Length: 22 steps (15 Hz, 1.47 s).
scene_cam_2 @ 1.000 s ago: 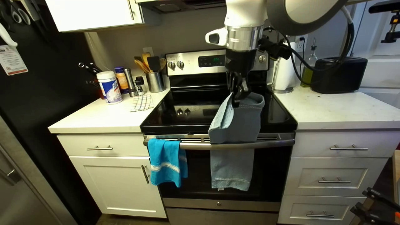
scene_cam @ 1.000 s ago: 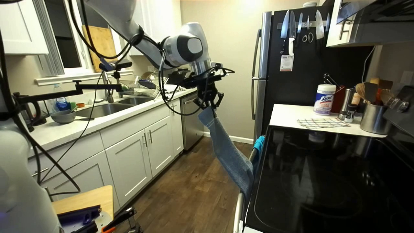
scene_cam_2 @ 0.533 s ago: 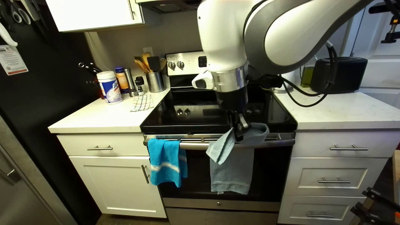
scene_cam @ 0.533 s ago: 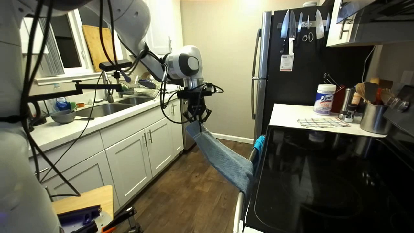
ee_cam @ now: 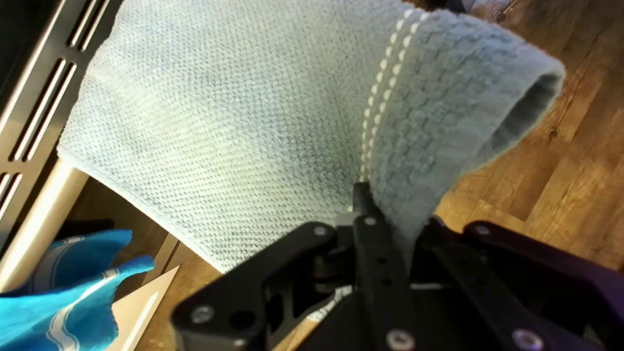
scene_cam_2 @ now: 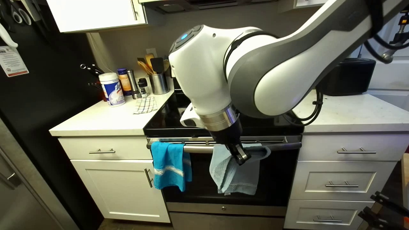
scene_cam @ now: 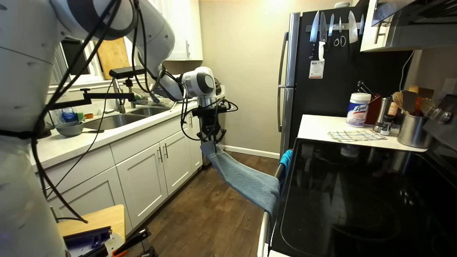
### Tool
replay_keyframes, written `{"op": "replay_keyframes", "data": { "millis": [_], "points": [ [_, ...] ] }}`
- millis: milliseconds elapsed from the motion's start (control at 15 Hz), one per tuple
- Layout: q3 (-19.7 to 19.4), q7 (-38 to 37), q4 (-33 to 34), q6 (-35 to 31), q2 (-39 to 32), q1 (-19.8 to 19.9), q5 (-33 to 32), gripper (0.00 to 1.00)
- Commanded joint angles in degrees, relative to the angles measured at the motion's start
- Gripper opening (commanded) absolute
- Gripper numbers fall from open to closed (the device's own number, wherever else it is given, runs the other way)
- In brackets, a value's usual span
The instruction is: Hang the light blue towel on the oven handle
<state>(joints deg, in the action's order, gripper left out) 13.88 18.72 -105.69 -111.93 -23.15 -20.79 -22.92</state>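
With my gripper point(scene_cam_2: 242, 157) pinching the light blue towel point(ee_cam: 229, 117), I'd lower it, slack, close below the cooktop's front edge point(scene_cam_2: 182, 131).

Arm point(scene_cam_2: 284, 76) bent and outstretched, fingers point(ee_cam: 380, 258) tight together, angled downward.

In an exterior view, the towel point(scene_cam_2: 238, 177) lies over the handle point(scene_cam_2: 199, 149), right of a hand towel point(scene_cam_2: 170, 166); the gripper point(scene_cam_2: 243, 158) is before the oven point(scene_cam_2: 274, 179), a canister point(scene_cam_2: 111, 90) on the left counter point(scene_cam_2: 102, 119).
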Motion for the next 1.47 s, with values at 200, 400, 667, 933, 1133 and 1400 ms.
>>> {"op": "replay_keyframes", "data": {
  "millis": [200,400,667,933,1133,1400],
  "points": [
    [-0.2,-4.0,6.0,5.0,-4.8,-3.0,-4.0,0.02],
    [-0.4,-6.6,7.8,6.3,-6.4,-4.5,-5.3,0.02],
    [-0.6,-11.3,9.5,9.2,-7.8,-6.9,-6.0,0.02],
    [-0.7,-15.3,9.8,11.7,-8.6,-9.3,-7.5,0.02],
    [-0.7,-16.5,10.0,13.7,-9.2,-10.5,-9.3,0.37],
    [-0.8,-17.2,10.1,14.7,-9.3,-10.8,-9.6,0.62]
  ]
}}
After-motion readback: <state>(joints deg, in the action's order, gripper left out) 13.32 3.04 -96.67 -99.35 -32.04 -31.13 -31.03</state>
